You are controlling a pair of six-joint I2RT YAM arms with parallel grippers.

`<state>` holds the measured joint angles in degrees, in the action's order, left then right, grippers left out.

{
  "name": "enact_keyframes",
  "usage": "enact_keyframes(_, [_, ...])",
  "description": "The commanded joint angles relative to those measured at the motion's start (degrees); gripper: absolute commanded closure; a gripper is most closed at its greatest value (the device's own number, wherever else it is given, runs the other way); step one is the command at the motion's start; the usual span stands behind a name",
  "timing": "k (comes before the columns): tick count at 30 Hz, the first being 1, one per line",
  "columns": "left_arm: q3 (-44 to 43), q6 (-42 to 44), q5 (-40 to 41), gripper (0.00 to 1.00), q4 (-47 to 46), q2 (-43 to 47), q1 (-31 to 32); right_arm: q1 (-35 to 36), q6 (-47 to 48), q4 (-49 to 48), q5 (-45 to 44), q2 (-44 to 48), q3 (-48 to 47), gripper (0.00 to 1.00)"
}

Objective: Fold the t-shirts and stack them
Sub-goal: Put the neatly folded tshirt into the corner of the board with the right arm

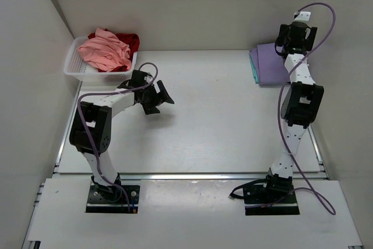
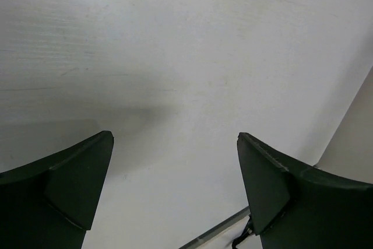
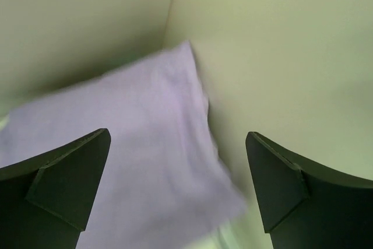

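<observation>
Both claws apart, lavender shirt folded at the far right of the bench.

The lavender shirt (image 1: 269, 65) lies flat and folded in the far right corner of the bench (image 1: 210, 121), on top of a teal shirt (image 1: 254, 69) whose edge shows along its left side. The right claw (image 3: 178, 135) hangs over this stack with its fingers wide apart and nothing between them; in its wrist view the lavender cloth below is blurred. The left claw (image 2: 175, 138) is well apart from the stack, over bare bench near the far left, also spread wide and holding nothing. Just beyond it, in the far left corner, stands a white basket (image 1: 76, 69) with a crumpled pink shirt (image 1: 105, 52) heaped in it and a red shirt (image 1: 130, 40) behind that.
</observation>
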<state>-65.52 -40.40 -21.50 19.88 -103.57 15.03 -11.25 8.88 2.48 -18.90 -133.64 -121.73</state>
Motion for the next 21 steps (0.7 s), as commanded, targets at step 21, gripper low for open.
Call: enact_keyframes(21, [-25.1,19.7,4.0,0.01,31.5,13.7,-2.5,25.9,-13.5,33.7,0.7,66.4,59.0,0.0])
